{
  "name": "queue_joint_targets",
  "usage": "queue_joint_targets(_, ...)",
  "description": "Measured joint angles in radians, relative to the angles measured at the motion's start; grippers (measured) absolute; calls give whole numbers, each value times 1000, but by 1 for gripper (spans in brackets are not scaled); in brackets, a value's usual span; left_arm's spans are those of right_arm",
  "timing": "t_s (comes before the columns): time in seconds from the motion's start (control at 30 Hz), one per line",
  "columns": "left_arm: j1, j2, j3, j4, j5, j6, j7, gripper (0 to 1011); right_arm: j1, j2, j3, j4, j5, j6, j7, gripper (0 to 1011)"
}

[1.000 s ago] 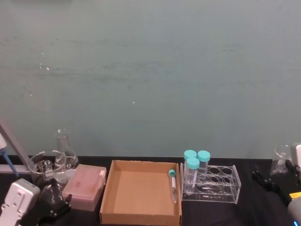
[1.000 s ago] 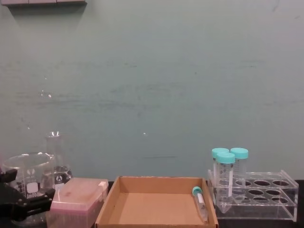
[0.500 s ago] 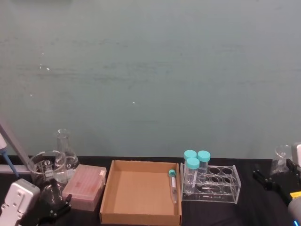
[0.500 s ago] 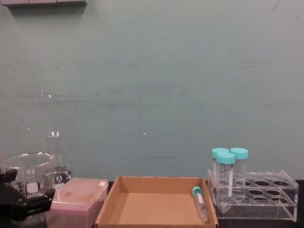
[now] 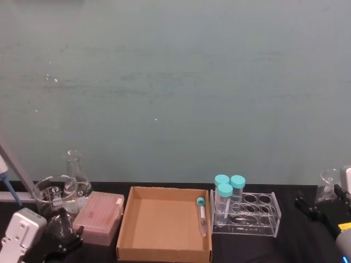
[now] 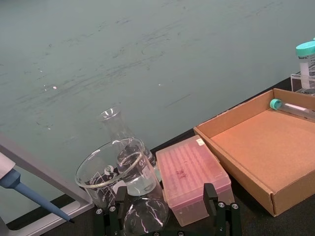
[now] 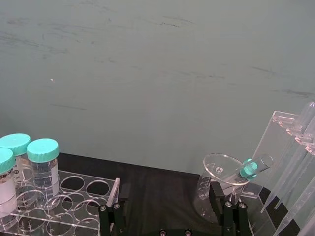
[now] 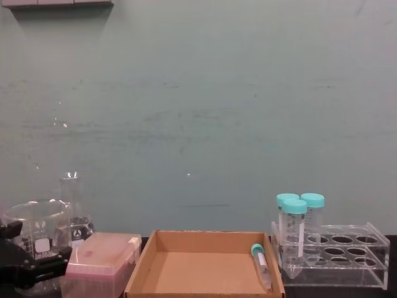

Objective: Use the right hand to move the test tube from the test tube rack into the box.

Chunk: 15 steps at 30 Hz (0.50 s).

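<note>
Right hand (image 5: 321, 211) empty, fingers spread, low at worktop's (image 5: 296, 241) right edge, well apart from rack (image 5: 252, 216). Test tube (image 5: 201, 216) lies flat in box (image 5: 164, 249), along its right wall beside rack. My left hand (image 5: 60, 241) sits near pink box (image 5: 98, 216).

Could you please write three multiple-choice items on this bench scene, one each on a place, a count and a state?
1. Where is the test tube?
A. lying in the box
B. standing in the test tube rack
C. in the pink box

2. How many teal-capped tubes stand in the rack?
A. one
B. three
C. five

3. What is the right hand doing?
A. gripping the tube
B. holding nothing, beside the rack
C. reaching into the box

Answers: 1 A, the tube lies along the box's right wall. 2 B, three caps cluster at the rack's left end. 3 B, open fingers, nothing between them.
</note>
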Motion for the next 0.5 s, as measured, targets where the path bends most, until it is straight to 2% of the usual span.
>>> queue_joint_targets(0.5,0,0,0,0,0,0,0,1000,0,0,0,0,0,-1,-1,1003)
